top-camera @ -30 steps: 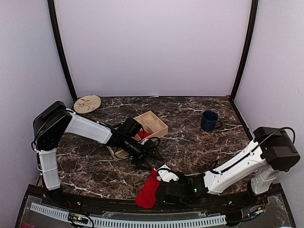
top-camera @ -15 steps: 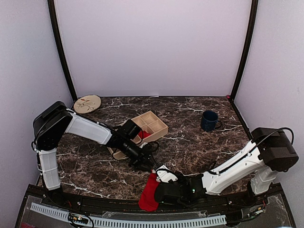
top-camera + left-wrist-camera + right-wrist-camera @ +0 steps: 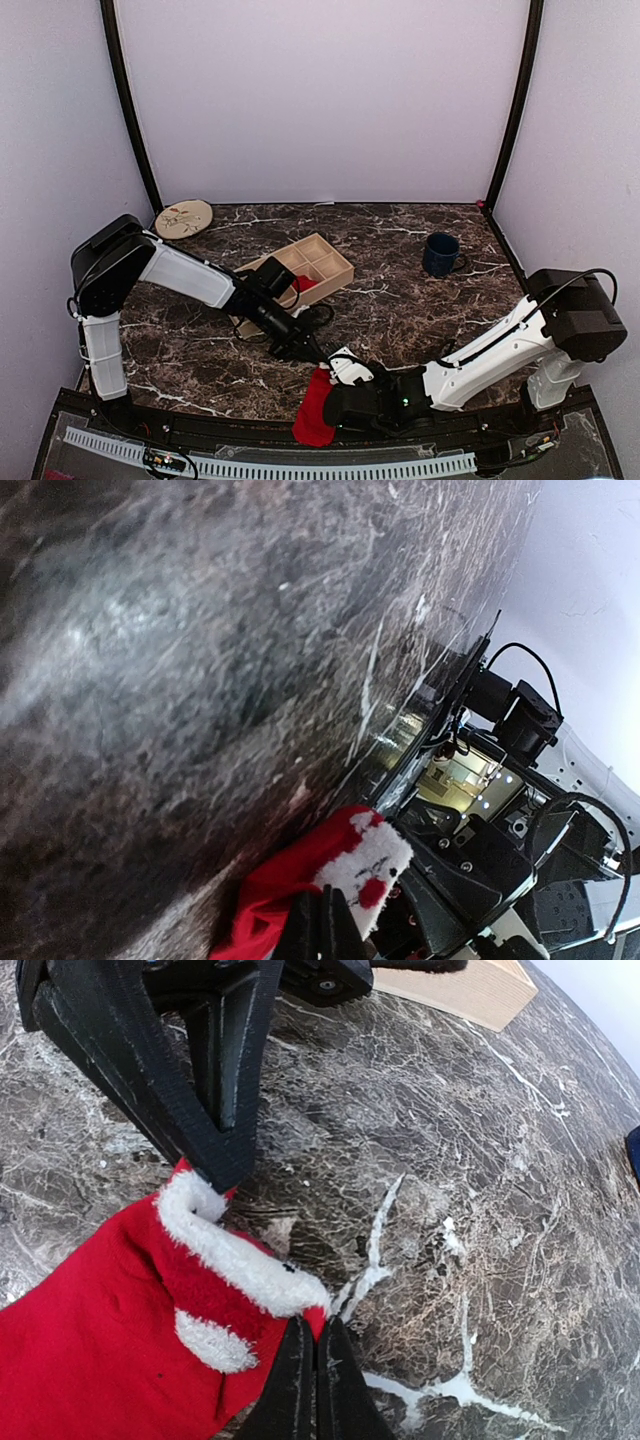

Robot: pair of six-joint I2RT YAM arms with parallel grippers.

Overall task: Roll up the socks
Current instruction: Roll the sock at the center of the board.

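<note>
The left gripper (image 3: 322,928) is clenched, its two black fingers pressed together on one end of the white fluffy cuff of the red fleece sock (image 3: 312,408). In the right wrist view those fingers come down from 12 o'clock and pinch the cuff's upper left end. The right gripper (image 3: 314,1360) is also clamped tight, its jaws meeting on the cuff's other end at 6 o'clock, so the cuff is stretched between the two grips.

In the top view the sock sits at 6 o'clock on the dark marble tabletop (image 3: 400,300), its red body draping over the near edge. From the sock, a light wooden divided box (image 3: 318,262) lies towards 12 o'clock, a dark blue mug (image 3: 440,254) towards 1 o'clock, and a round pale patterned plate (image 3: 184,218) towards 11 o'clock in the far left corner.
</note>
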